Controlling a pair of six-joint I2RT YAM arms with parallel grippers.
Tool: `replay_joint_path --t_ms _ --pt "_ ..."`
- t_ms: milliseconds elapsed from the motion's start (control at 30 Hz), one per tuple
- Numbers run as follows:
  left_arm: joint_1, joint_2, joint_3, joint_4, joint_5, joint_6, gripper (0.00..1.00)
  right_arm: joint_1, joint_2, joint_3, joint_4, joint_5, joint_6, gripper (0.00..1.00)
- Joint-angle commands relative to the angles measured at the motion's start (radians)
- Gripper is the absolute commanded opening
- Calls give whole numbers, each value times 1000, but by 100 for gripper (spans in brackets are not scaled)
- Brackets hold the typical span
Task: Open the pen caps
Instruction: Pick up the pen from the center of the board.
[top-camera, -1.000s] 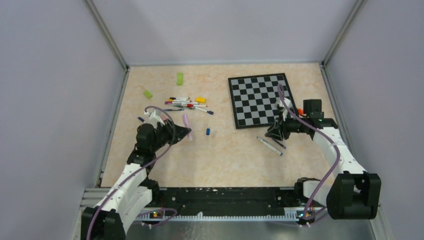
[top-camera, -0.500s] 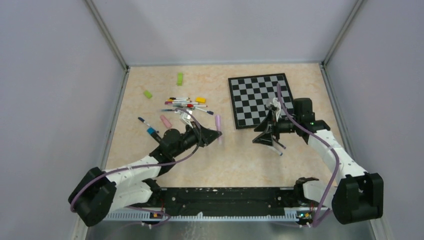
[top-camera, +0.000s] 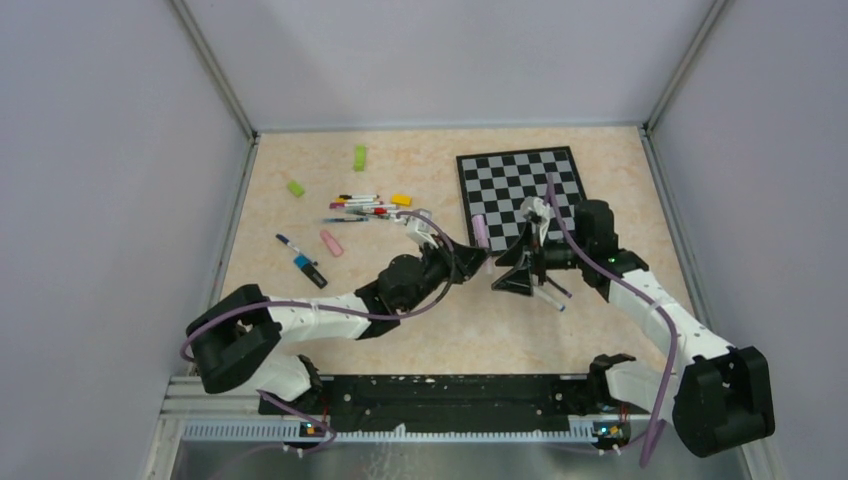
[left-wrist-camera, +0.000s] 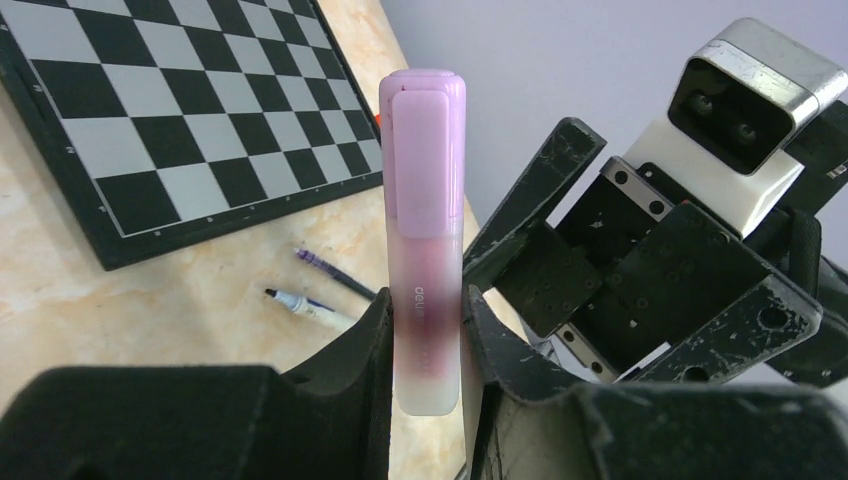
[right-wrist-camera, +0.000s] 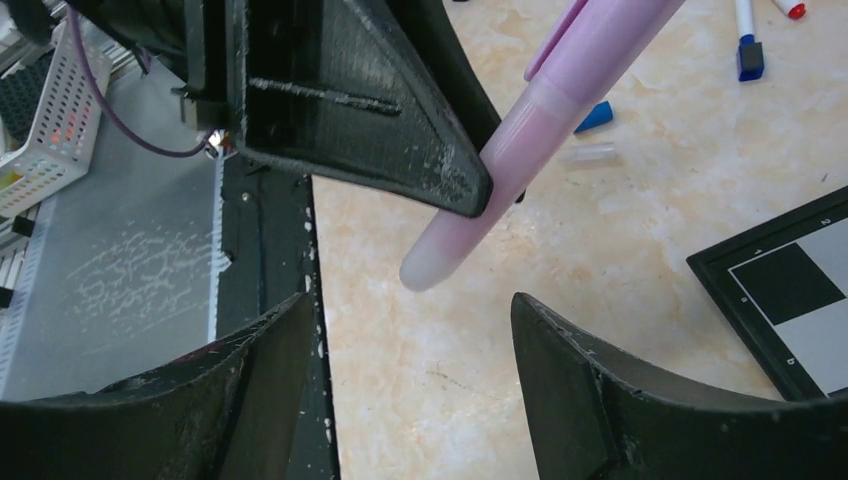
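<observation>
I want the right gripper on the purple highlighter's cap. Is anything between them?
Nothing visible. The right gripper stands open beside the highlighter with only air between them. The left gripper clamps the lower barrel alone, so the cap is bare.

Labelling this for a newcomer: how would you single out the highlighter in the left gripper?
Find the chessboard; by its near-left corner the left gripper holds a highlighter aloft. It is fat, lilac and capped; the thin pens and a pink highlighter lie on the table.
</observation>
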Motion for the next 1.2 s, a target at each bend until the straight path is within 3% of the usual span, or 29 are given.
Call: replay_joint_path --t_ms 0,233,500,567,633,700,733,867,1067,1100,1167 --pt "-53 37 79 13 -183 -32 0 19 -10 -20 120 43 86 71" --pt "-102 73 137 -49 -267 -51 0 38 0 -28 168 156 138 67" --pt "-136 109 189 -103 -315 -67 0 47 -1 -29 226 228 218 50" --pt "-140 111 194 -101 -315 -69 0 46 11 -31 233 235 223 38" --pt "-143 112 198 -104 -315 -64 0 45 17 -30 235 231 223 15" --pt "-143 108 199 -101 -314 -58 0 45 17 -27 229 232 211 0" --pt "-143 105 195 -95 -312 -51 4 47 16 -23 223 232 206 0" --pt "-143 63 152 -40 -323 21 39 45 13 -9 183 199 154 0" --pt "-139 -117 10 47 -286 235 90 -3 9 26 -18 95 -82 0" --pt "-138 -156 -19 48 -261 276 96 -4 11 32 -69 79 -150 0" --pt "-127 -237 -61 23 -191 355 98 -9 11 47 -145 63 -253 0"
